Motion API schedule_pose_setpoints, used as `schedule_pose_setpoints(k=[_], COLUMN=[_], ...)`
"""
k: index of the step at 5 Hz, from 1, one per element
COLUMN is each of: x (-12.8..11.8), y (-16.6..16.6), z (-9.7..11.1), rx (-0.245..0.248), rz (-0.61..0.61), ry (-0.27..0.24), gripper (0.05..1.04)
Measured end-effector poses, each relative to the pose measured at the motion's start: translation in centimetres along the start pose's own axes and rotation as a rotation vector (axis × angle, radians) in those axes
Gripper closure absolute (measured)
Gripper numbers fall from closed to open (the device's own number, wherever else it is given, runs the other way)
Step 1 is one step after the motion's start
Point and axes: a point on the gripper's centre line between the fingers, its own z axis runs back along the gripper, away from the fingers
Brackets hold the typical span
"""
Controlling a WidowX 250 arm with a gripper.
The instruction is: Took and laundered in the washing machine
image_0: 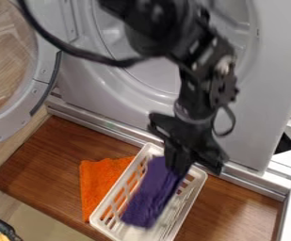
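Jaws of the gripper [178, 164] are closed on the upper end of one purple cloth [146, 200], held in or just over the white basket [96, 220]; grasp apparently secured, loading into the open washing machine [264, 89] and laundering left to be done.

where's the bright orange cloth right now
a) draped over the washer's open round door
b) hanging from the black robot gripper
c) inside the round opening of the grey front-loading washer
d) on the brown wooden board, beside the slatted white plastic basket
d, since the orange cloth lies on the brown wooden board, just outside the side wall of the white plastic basket.
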Motion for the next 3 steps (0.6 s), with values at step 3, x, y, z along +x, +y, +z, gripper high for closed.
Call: schedule_pose_setpoints(k=[3], x=[5.1], y=[5.2], z=[7.1], rx=[-0.015], rz=[0.071], ry=[-0.236], gripper=[1.025])
